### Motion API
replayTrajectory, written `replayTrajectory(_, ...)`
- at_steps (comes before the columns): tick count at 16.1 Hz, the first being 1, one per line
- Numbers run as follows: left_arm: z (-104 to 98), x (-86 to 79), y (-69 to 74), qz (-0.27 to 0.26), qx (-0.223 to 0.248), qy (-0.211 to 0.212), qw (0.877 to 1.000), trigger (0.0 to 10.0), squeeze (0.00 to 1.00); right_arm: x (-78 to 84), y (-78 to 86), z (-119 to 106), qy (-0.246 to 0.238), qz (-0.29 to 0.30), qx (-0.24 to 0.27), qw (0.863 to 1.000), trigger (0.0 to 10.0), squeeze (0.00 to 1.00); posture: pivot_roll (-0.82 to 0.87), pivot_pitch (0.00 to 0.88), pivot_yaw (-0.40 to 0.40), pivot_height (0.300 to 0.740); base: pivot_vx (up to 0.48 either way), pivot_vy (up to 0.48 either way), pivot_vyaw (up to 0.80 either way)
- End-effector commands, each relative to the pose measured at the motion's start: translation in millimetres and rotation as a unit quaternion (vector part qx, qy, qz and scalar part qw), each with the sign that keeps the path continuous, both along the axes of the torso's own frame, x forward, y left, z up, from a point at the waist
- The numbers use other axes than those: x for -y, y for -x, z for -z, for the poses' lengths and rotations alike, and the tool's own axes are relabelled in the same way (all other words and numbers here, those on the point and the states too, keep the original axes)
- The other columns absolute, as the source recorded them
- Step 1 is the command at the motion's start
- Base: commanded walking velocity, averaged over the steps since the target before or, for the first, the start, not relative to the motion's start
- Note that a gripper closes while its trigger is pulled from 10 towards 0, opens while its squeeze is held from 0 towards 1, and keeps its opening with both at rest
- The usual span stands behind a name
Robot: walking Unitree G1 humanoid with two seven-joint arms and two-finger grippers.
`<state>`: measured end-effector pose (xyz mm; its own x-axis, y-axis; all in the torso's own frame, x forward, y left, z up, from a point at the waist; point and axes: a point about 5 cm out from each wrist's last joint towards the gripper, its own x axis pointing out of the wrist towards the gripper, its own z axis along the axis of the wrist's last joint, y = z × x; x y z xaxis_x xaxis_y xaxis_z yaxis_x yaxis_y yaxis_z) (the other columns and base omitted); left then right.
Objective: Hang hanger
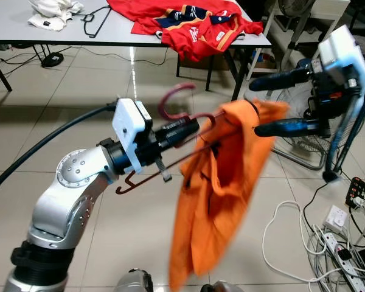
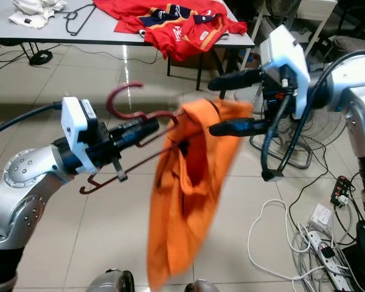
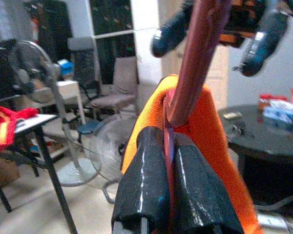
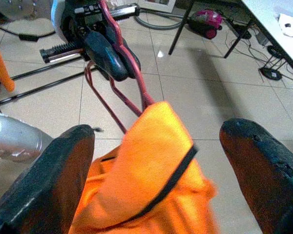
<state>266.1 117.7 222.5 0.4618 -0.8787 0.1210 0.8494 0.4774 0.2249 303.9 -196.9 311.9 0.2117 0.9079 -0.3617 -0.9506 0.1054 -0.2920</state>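
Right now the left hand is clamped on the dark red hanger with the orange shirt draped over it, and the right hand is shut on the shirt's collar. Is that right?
Not quite. The right hand is open, its fingers spread either side of the orange shirt, as the right wrist view shows. The rest holds: the left hand is clamped on the dark red hanger carrying the shirt.
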Motion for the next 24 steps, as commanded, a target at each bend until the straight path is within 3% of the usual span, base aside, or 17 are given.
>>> replayTrajectory(1, -15, 4.6, 4.0, 0.028, 0.026, 0.006, 0.999, 10.0, 0.00, -2.0, -0.6, -2, 0.017, 0.001, 0.007, 1.000, 10.0, 1.00, -0.08, 0.078, -0.066, 0.740, 0.000, 0.000, 0.00)
replayTrajectory(4, -16, 5.1, 4.8, 0.041, 0.028, -0.011, 0.999, 10.0, 0.00, 0.9, -3.4, 3, 0.056, 0.018, -0.001, 0.998, 10.0, 1.00, -0.08, 0.081, -0.056, 0.740, 0.000, 0.000, 0.00)
replayTrajectory(5, -15, 7.0, 6.0, 0.051, 0.028, -0.019, 0.998, 10.0, 0.00, 2.2, -4.2, 2, 0.070, 0.021, -0.016, 0.997, 10.0, 0.00, -0.09, 0.081, -0.052, 0.740, 0.000, 0.000, 0.00)
replayTrajectory(7, -14, 11.1, 7.8, 0.063, 0.031, -0.027, 0.997, 10.0, 0.00, 0.6, -2.9, 4, 0.082, 0.014, -0.045, 0.995, 10.0, 0.00, -0.09, 0.082, -0.051, 0.740, 0.000, 0.000, 0.00)
replayTrajectory(12, -15, 18.1, 12.0, 0.086, 0.029, -0.029, 0.995, 10.0, 0.00, -10.7, -4.0, 19, 0.104, -0.007, -0.057, 0.993, 10.0, 0.00, -0.09, 0.085, -0.046, 0.740, 0.000, 0.000, 0.00)
replayTrajectory(13, -16, 20.2, 13.2, 0.090, 0.029, -0.025, 0.995, 10.0, 0.00, -12.8, -1.9, 27, 0.118, -0.019, -0.067, 0.991, 6.0, 0.00, -0.09, 0.086, -0.047, 0.740, 0.000, 0.000, 0.00)
replayTrajectory(14, -16, 20.7, 13.3, 0.091, 0.030, -0.024, 0.995, 10.0, 0.00, -13.4, -1.6, 29, 0.121, -0.021, -0.070, 0.990, 4.8, 0.00, -0.09, 0.086, -0.048, 0.740, 0.000, 0.000, 0.00)
replayTrajectory(15, -17, 21.9, 14.5, 0.095, 0.030, -0.023, 0.995, 10.0, 0.00, -15.6, -1.3, 33, 0.128, -0.024, -0.074, 0.989, 1.7, 0.00, -0.09, 0.088, -0.049, 0.740, 0.000, 0.000, 0.00)
replayTrajectory(16, -17, 22.5, 15.4, 0.096, 0.031, -0.023, 0.995, 10.0, 0.00, -17.0, -0.5, 36, 0.135, -0.028, -0.079, 0.987, 0.0, 0.00, -0.09, 0.088, -0.050, 0.740, 0.000, 0.000, 0.00)
replayTrajectory(24, -15, 21.5, 16.2, 0.100, 0.033, -0.039, 0.994, 10.0, 0.00, -19.6, 0.6, 33, 0.145, -0.038, -0.075, 0.986, 0.0, 0.00, -0.09, 0.081, -0.052, 0.740, 0.000, 0.000, 0.00)
